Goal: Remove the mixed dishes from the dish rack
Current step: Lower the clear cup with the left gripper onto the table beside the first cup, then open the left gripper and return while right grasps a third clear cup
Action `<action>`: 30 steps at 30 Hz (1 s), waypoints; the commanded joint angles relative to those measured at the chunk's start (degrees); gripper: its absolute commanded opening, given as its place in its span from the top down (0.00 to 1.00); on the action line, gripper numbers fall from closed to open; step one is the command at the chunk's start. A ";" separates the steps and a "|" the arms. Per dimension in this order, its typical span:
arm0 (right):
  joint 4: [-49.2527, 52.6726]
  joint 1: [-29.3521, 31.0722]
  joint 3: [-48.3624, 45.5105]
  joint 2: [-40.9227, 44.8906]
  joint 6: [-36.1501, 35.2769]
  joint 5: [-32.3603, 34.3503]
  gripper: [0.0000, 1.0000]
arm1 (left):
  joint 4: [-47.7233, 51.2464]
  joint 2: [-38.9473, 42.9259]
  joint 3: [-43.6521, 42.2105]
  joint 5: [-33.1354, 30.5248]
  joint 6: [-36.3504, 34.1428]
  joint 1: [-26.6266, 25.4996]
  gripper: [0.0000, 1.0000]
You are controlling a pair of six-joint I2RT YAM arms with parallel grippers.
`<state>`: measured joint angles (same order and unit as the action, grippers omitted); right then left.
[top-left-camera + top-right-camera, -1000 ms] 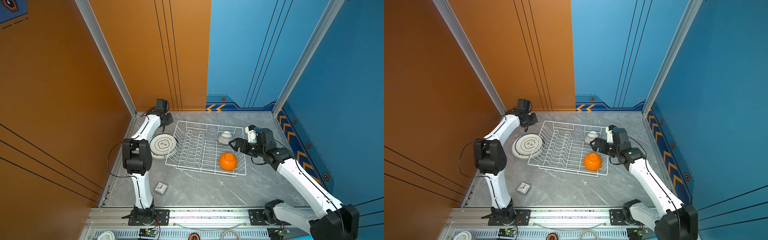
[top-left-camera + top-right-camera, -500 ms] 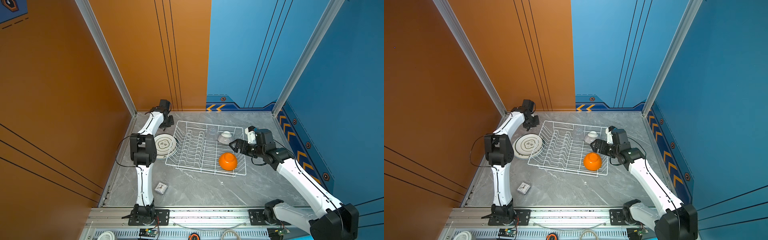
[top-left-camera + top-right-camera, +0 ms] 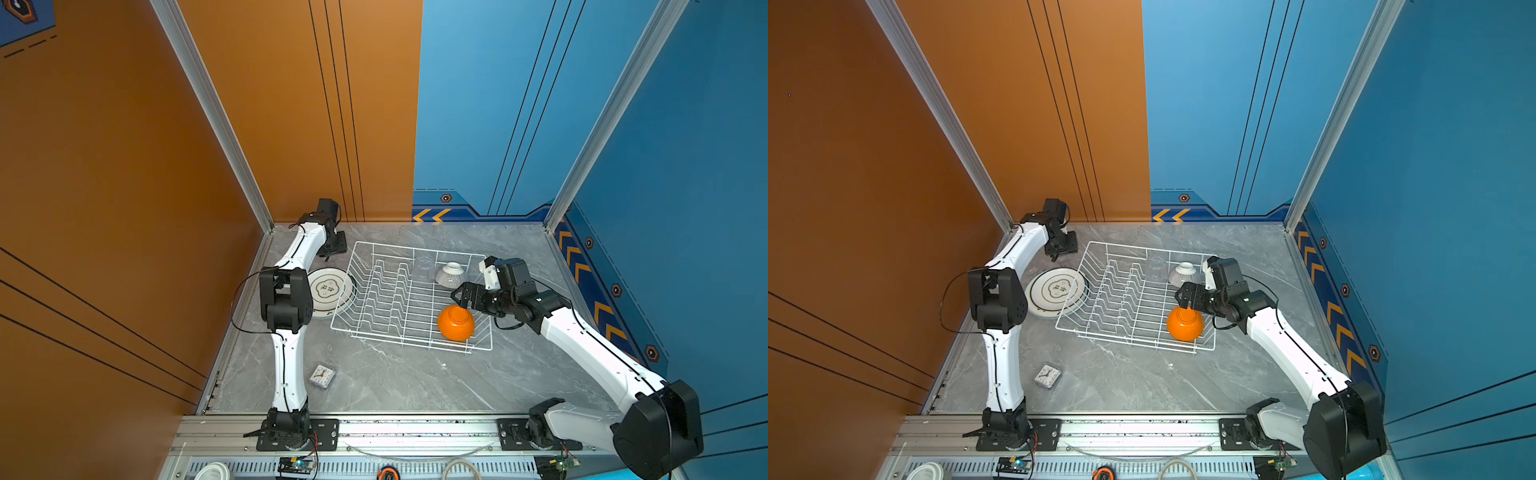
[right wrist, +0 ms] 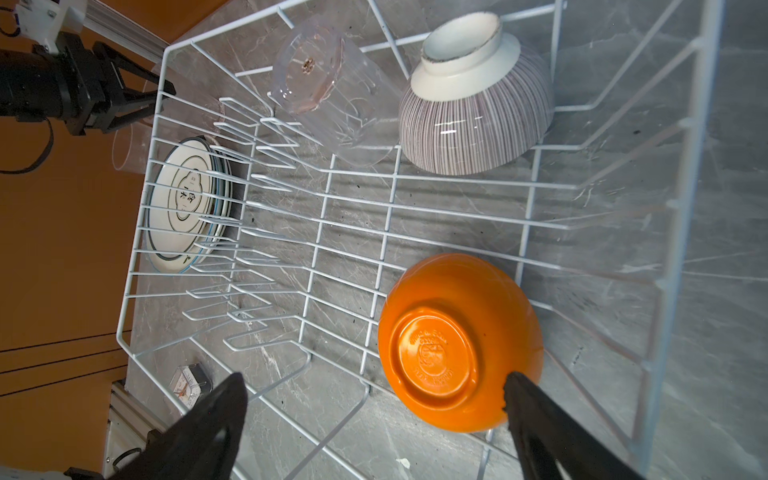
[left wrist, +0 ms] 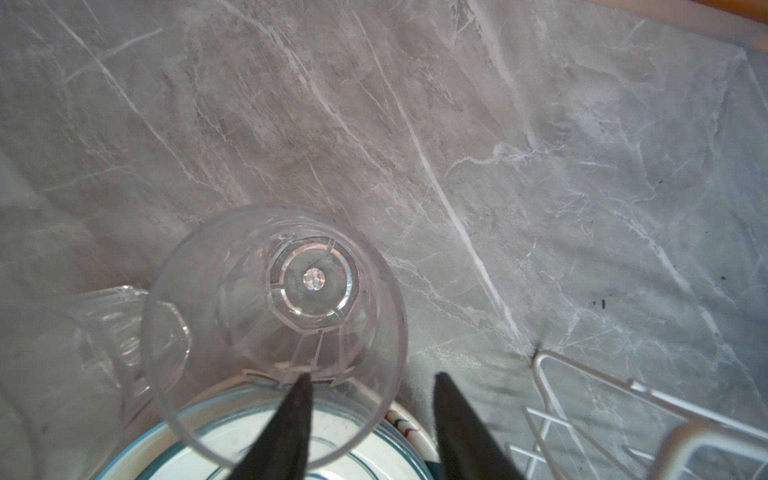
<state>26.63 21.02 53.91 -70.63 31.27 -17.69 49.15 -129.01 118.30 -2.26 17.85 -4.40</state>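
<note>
While grey marble tabletop (image 3: 395, 382) sits boxed by orange wall (image 3: 104, 166) and blue wall (image 3: 685, 166), dish rack (image 3: 382, 299) is mid-table holding orange bowl (image 3: 456, 323), ribbed bowl (image 3: 450, 275); left gripper (image 5: 372, 376) parted astride tumbler (image 5: 274, 299) rim near far-left corner, right gripper (image 4: 374, 376) wide over orange bowl.

Even bright light, soft shadows, glint on ribbed bowl (image 4: 473, 116), blurry edges

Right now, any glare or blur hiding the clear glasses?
Left wrist: glass sharp, base glints, rack corner blurred. Right wrist: racked glass readable, small glare on striped bowl. Both top views: racked glass faint against marble.
</note>
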 commanded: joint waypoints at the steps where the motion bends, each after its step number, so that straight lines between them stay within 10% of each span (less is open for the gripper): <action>1: 1.01 0.60 2.61 -1.44 -1.30 1.48 0.03 | 1.07 3.62 0.70 1.56 -0.44 0.11 0.28; 6: -0.13 1.72 5.95 -5.60 -1.51 1.76 0.03 | 0.98 9.35 -0.45 1.76 -0.63 -0.51 0.01; 30: 5.48 8.20 40.04 -40.12 -9.30 14.45 0.08 | -26.28 57.66 -49.20 1.87 10.02 -10.17 0.02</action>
<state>28.10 28.51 91.09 -108.77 23.90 -5.91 27.68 -75.35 72.42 0.62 25.61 -14.09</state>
